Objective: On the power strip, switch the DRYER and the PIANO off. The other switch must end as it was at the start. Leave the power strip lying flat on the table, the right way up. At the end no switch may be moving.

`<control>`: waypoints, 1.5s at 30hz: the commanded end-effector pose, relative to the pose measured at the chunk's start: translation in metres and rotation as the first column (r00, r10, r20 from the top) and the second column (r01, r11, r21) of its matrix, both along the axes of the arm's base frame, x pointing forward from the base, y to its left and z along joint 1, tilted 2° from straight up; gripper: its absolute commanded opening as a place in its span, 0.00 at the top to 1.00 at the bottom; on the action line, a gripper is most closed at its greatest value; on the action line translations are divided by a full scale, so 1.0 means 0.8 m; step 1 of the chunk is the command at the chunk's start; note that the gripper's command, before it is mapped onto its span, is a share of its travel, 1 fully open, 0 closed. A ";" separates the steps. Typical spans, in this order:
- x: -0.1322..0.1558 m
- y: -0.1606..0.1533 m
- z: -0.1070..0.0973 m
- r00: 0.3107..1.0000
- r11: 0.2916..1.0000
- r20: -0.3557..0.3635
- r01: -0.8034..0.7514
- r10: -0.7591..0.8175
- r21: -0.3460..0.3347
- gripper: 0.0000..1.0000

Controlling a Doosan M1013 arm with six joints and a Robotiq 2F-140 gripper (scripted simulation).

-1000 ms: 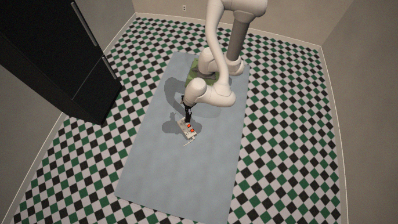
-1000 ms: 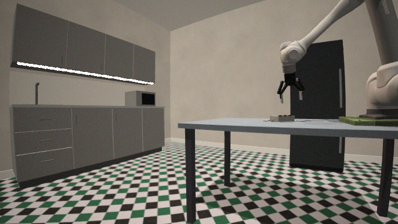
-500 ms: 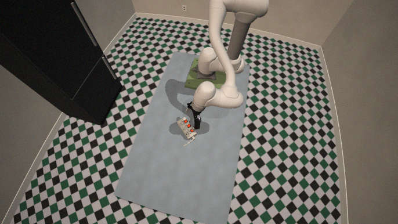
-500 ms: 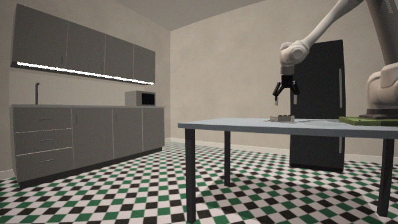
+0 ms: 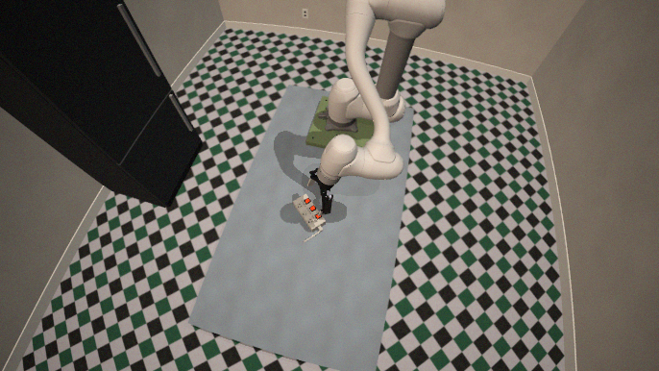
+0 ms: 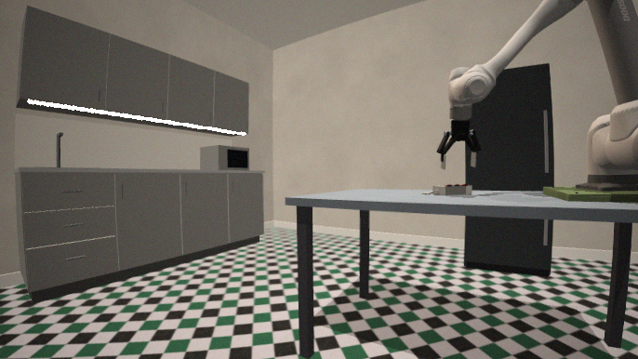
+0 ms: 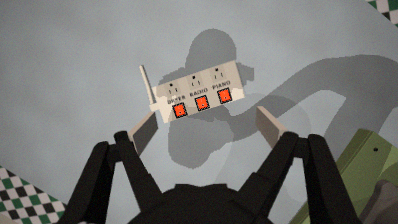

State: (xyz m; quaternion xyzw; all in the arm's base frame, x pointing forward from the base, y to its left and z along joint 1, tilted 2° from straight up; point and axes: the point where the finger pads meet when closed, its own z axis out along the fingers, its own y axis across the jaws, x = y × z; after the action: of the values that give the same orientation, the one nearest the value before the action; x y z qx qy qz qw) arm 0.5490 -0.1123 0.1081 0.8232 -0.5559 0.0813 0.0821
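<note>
A beige power strip (image 7: 198, 91) lies flat on the grey table, right way up. It has three red rocker switches labelled DRYER (image 7: 178, 110), RADIO (image 7: 201, 103) and PIANO (image 7: 224, 95); all three look alike, bright red. A short cable stub (image 7: 146, 85) sticks out at its DRYER end. The strip also shows in the top view (image 5: 309, 210) and the exterior view (image 6: 452, 189). My gripper (image 7: 205, 118) is open and empty, hanging above the strip with fingers pointing down (image 6: 458, 155). In the top view the gripper (image 5: 323, 194) is just beside the strip's switch side.
The arm's base stands on a green plate (image 5: 341, 127) at the table's far end. A black fridge (image 5: 91, 91) stands left of the table. Kitchen counters with a microwave (image 6: 224, 158) line the left wall in the exterior view.
</note>
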 end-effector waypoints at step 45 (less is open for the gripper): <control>0.004 -0.005 0.004 0.999 0.999 0.003 0.047 -0.047 0.018 0.00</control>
State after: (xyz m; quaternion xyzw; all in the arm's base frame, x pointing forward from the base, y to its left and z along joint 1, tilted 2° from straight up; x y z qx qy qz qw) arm 0.5491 -0.1127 0.1083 0.8224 -0.5572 0.0810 0.0818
